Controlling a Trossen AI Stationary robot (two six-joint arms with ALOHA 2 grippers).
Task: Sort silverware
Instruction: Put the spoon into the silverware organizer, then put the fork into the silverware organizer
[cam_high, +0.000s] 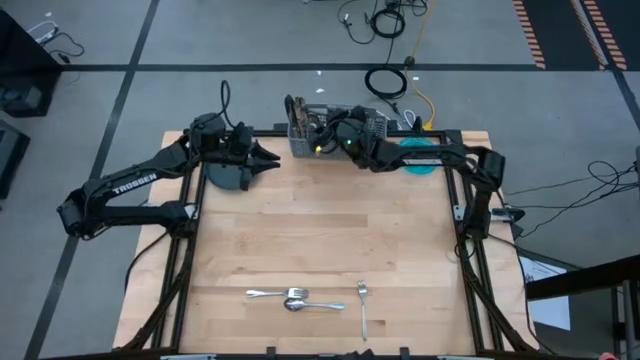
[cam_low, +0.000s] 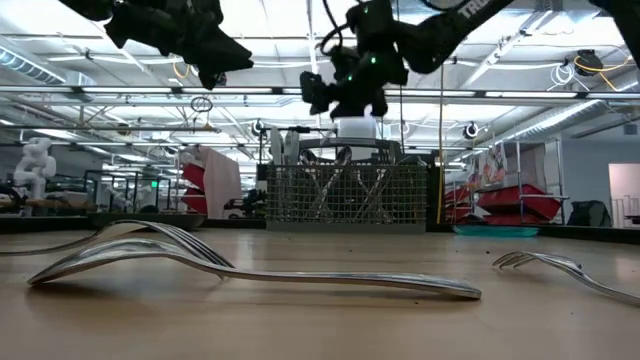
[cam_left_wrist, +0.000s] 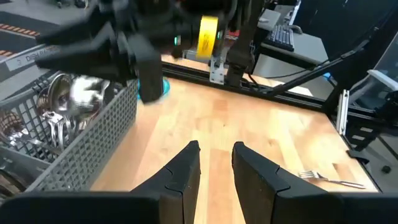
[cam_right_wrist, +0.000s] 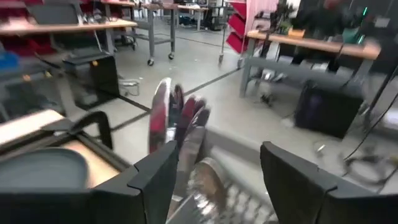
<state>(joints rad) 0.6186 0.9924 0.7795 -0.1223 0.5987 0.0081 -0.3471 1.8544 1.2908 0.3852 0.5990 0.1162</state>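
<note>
My right end effector (cam_right_wrist: 214, 180) hangs spread over the grey wire-mesh caddy (cam_high: 330, 127) at the worktop's (cam_high: 320, 240) far edge, nothing pinched; shiny spoon bowls and slim handles (cam_right_wrist: 177, 118) stand upright in it. My left end effector (cam_left_wrist: 214, 165), fingers slightly apart and empty, hovers over the dark round plate (cam_high: 228, 178). A polished spoon (cam_high: 292, 297) and two forks (cam_high: 363, 307) lie on the pale wood near the front edge.
</note>
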